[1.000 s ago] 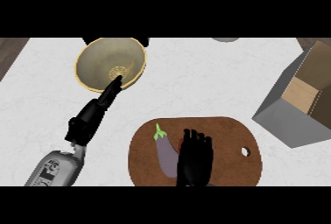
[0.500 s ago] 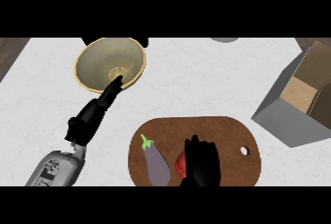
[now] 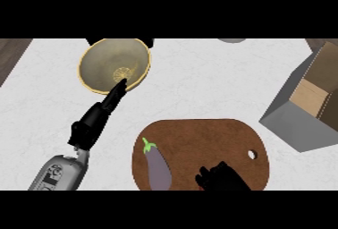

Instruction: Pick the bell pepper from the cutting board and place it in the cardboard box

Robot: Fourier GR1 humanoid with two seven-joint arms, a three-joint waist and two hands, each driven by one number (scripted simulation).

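With our right robot hand [image 3: 221, 178] apparently curled round the bell pepper, hidden beneath it at the cutting board's [image 3: 204, 134] near edge beside the eggplant [image 3: 157, 166], we should lift straight up before swinging toward the cardboard box [image 3: 298, 124].

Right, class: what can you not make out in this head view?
The bell pepper: not seen in the head view; the right hand over the cutting board may cover it.
The right hand: cut off by the lower edge, so its grip cannot be told.
The cardboard box: cut off by the right edge, its inside mostly hidden.
A grey thing at the top edge: too little shows to name.
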